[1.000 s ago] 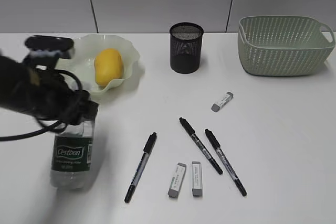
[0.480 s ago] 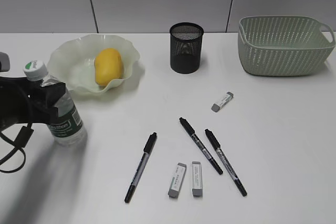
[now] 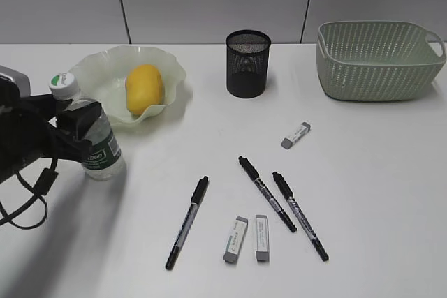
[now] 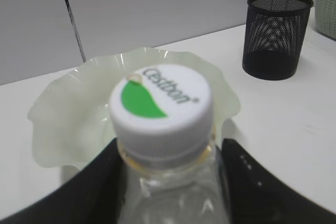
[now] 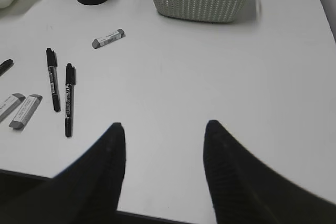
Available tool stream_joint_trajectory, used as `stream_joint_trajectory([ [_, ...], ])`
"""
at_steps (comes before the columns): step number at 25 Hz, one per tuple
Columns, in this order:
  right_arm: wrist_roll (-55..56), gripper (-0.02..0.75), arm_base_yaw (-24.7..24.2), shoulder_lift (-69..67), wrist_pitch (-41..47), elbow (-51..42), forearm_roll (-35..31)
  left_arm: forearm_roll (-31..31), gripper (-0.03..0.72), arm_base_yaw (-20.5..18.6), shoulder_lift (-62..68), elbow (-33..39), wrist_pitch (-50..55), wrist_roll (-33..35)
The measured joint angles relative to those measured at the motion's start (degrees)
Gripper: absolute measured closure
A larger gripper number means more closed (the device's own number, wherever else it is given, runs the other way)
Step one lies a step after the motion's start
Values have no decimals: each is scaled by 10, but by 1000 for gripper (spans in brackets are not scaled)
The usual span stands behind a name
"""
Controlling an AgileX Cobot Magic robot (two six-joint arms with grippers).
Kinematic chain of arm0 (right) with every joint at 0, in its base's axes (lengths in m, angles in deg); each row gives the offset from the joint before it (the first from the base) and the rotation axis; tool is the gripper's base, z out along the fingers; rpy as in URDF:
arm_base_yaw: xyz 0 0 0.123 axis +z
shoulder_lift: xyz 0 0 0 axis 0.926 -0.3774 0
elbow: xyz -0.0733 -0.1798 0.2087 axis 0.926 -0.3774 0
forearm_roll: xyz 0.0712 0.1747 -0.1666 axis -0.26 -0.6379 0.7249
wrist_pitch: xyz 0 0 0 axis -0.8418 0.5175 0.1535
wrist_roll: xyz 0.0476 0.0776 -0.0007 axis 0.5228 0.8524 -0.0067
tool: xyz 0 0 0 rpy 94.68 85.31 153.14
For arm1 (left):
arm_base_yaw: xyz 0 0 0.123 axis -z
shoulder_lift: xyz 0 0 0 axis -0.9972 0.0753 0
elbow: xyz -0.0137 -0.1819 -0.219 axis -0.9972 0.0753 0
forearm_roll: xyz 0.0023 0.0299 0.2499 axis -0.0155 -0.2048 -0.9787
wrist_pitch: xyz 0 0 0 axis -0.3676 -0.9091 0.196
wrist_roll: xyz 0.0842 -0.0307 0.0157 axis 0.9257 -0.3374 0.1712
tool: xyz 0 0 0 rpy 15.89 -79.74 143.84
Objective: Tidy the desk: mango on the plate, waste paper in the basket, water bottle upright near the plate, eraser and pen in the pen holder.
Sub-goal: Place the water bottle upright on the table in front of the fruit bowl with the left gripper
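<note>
The left tool (image 3: 73, 130) hides part of the bottle (image 3: 98, 146) label, and its arm runs off the left edge. In the left wrist view the bottle cap (image 4: 160, 109) is clear and the bottle's body cut off below. The eraser (image 3: 295, 135) print is too small to read.

From my station I count 3 pens (image 3: 187, 222) on the desk (image 3: 377, 193) and 3 erasers (image 3: 295, 135) — 2 of those lie side by side, 1 sits apart. There is 1 mango (image 3: 144, 88), 1 plate (image 3: 98, 78), 1 water bottle (image 3: 94, 137), 1 pen holder (image 3: 247, 63) and 1 basket (image 3: 377, 59) — I also see 2 grippers, 1 per wrist view.
</note>
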Motion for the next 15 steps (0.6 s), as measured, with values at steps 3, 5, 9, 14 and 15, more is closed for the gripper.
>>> stream_joint_trajectory([
  [3, 0, 377, 0, 0, 0, 0, 0, 2, 270, 0, -19, -1, 37, 0],
  [5, 0, 409, 0, 0, 0, 0, 0, 1, 247, 0, -30, -1, 56, -1],
  [9, 0, 475, 0, 0, 0, 0, 0, -4, 184, 0, -41, -4, 84, -2],
  [14, 1, 494, 0, 0, 0, 0, 0, -4, 85, 0, -60, -31, 133, -6],
  [15, 1, 494, 0, 0, 0, 0, 0, -4, 77, 0, -71, -37, 143, -6],
])
